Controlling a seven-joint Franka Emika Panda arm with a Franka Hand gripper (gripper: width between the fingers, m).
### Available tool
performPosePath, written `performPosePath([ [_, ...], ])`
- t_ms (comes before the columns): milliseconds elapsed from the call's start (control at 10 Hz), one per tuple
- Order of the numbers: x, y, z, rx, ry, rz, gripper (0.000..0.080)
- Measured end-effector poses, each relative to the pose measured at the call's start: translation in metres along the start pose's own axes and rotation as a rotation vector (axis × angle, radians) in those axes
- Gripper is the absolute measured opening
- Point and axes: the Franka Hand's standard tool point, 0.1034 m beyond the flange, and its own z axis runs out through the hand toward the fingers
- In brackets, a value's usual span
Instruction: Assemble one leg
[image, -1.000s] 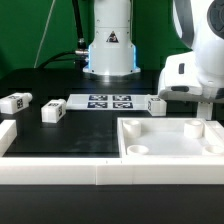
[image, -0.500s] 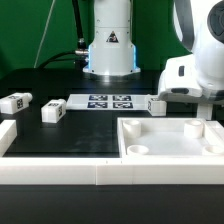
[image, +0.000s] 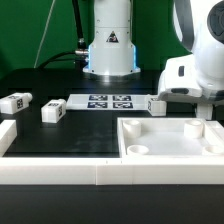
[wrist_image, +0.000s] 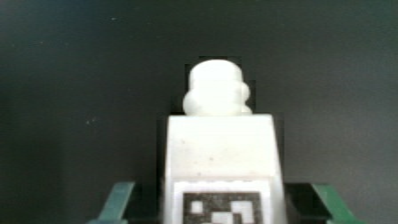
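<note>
bench (image: 70, 140): dark surface carrying all the parts. Its right side is cut off in the exterior view.
tray-like piece (image: 170, 140): large white square part at the exterior view's right, with a round hole in the near corner. The far-right corner hole sits in front of the arm and can be made out.
marker board (image: 110, 101): flat on the bench, well apart from the work and at no risk.
gripper (wrist_image: 219, 205): pinching the leg, one dark-green finger on each side. The contact itself lies at the wrist view's edge and is hard to confirm.
the leg (wrist_image: 222, 140): held in the gripper over the bench beside the tray-like piece, rounded tip pointing away from the wrist and tag facing the camera.
risk, misalignment: if the tip meets the rim instead of the hole, the leg would likely tilt or slip between the fingers.
risk, shove: pressing down off-centre could push the tray-like piece across the bench.
risk, early release: a leg let go before it is seated would probably topple.
spare legs: the outer leg (image: 15, 102), the middle leg (image: 52, 112) and the near leg (image: 155, 104) lie loose. Their tags are too small to read.
</note>
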Motion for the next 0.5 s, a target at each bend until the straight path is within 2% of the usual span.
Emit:
performPosePath([
  [300, -0.001, 0.001, -0.002, -0.003, -0.001, -0.002, 0.0283],
  [500, -0.020, 0.004, -0.034, -0.009, 0.017, -0.016, 0.0284],
])
